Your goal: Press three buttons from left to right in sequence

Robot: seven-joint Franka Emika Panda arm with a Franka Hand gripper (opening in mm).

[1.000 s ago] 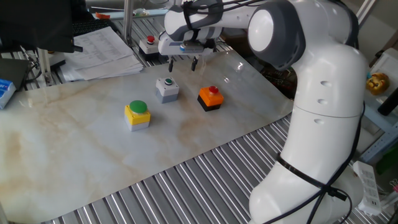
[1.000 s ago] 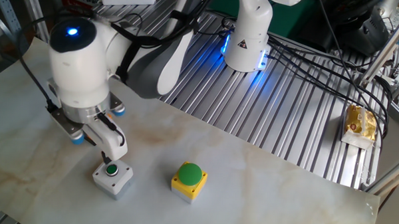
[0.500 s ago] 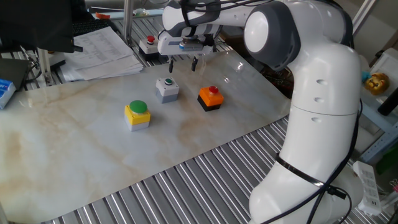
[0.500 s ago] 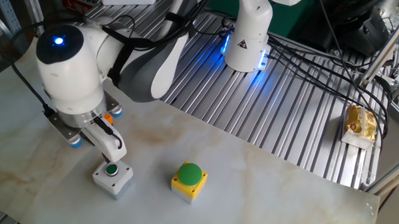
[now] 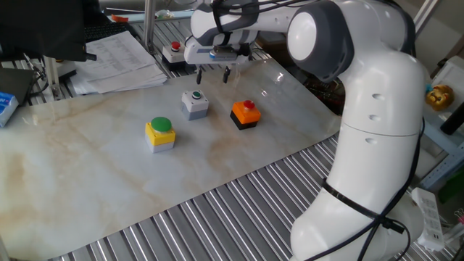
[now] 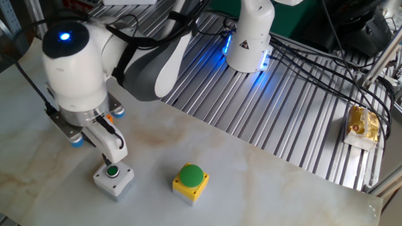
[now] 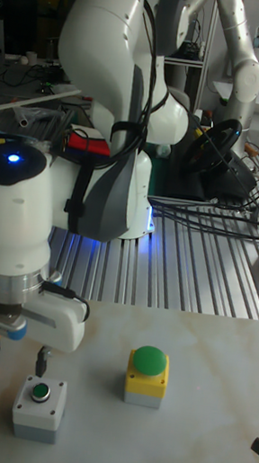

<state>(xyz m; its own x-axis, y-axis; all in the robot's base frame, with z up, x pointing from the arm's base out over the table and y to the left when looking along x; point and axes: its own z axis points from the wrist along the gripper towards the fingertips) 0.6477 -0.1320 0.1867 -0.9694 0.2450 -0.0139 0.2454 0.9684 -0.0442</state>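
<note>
Yellow button: yellow box, big green cap; leftmost of the row on the marble tabletop in one fixed view, standing alone, nothing near its cap. Being leftmost, it is first in the pressing order.

Grey button: grey box, small green cap; middle of the row, slightly farther back than its neighbours. In the tall fixed view a dark fingertip hangs just above and behind its cap, not touching. Judged the button now being addressed.

Red button: orange-and-black box, red cap; rightmost, apart from the grey one, unattended. Judged last in the order.

Gripper: pointed straight down, hovering above and slightly behind the grey button. Fingers spread, a clear gap between the two tips in one fixed view; nothing held. The vertical stance suits a downward push with one fingertip; judged that the tip needs to come forward over the cap before descending.

White box with a black base: red button on top, at the table's far edge behind the gripper; not part of the row.

Paper stack: far left corner, well clear of the buttons.
</note>
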